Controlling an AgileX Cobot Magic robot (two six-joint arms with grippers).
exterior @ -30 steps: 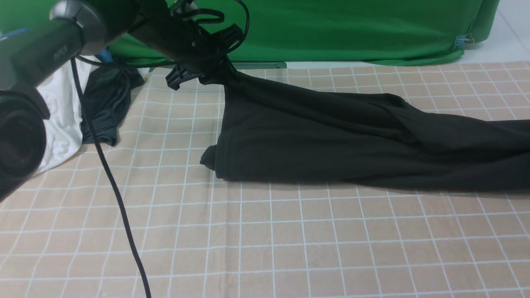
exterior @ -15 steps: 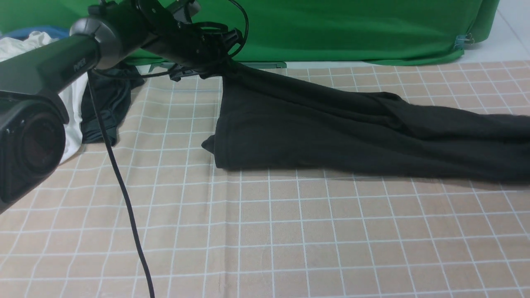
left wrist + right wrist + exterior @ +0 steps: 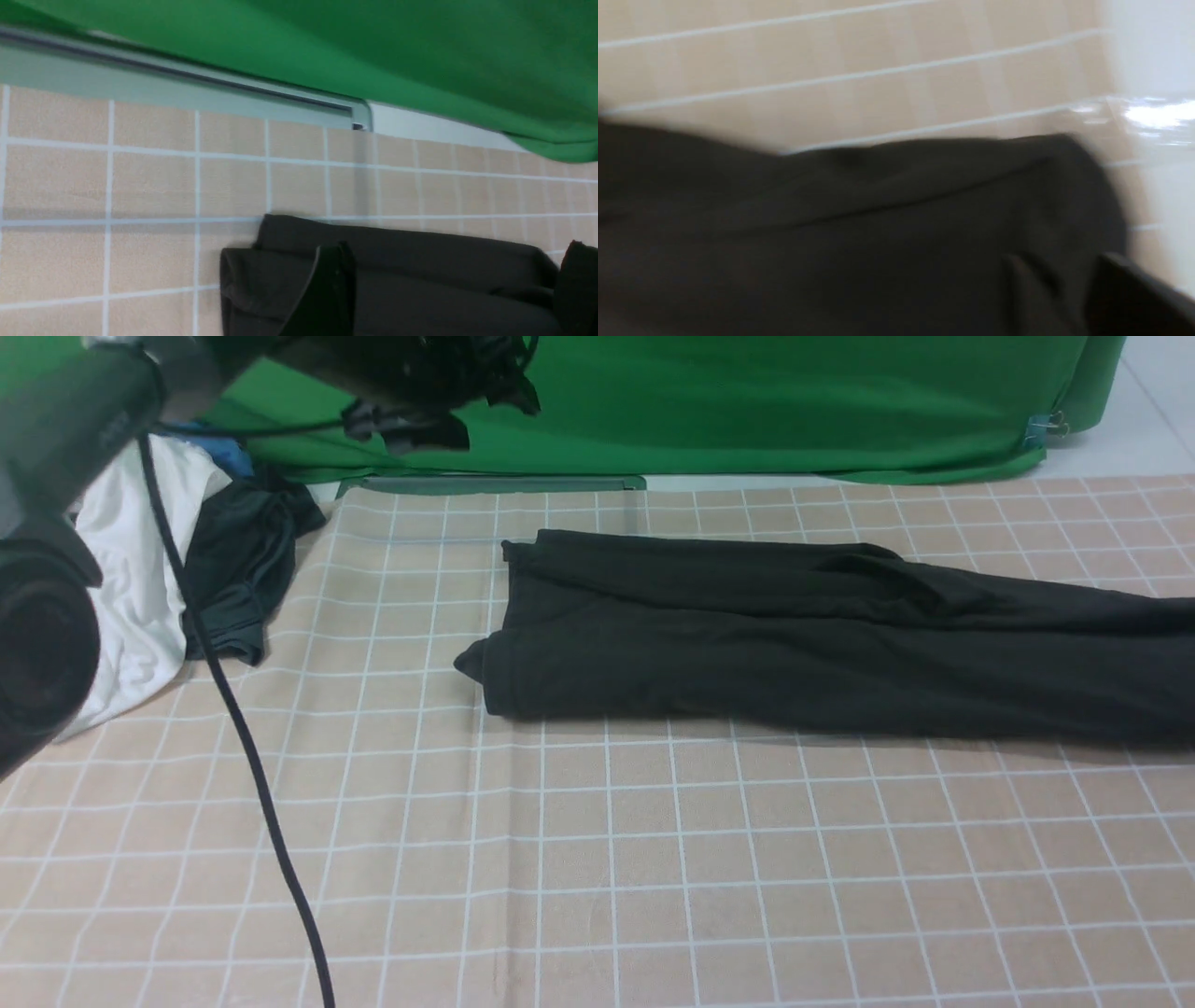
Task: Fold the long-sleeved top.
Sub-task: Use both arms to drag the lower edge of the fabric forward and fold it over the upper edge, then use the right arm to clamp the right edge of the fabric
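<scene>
The long-sleeved top [image 3: 747,635] is black and lies flat on the checked cloth, folded into a long band that runs from the middle out past the right edge; no print or label shows. My left gripper [image 3: 462,411] hangs above and behind the top's left end, open and empty. In the left wrist view its fingers [image 3: 331,289] stand wide apart over that end of the top [image 3: 420,261]. My right gripper [image 3: 1059,261] shows only in its blurred wrist view, its fingers a little apart over the top's other end [image 3: 878,224], with no cloth gathered between them.
A white shirt [image 3: 140,569], a dark grey-teal garment [image 3: 243,569] and a bit of blue cloth [image 3: 219,453] lie at the far left. A black cable [image 3: 252,756] hangs across the left side. A green backdrop [image 3: 794,401] stands behind the table's far edge [image 3: 495,483].
My left gripper has let go of the top's far left corner and risen away toward the backdrop. The top, held up and stretched before, has dropped flat on the cloth.
</scene>
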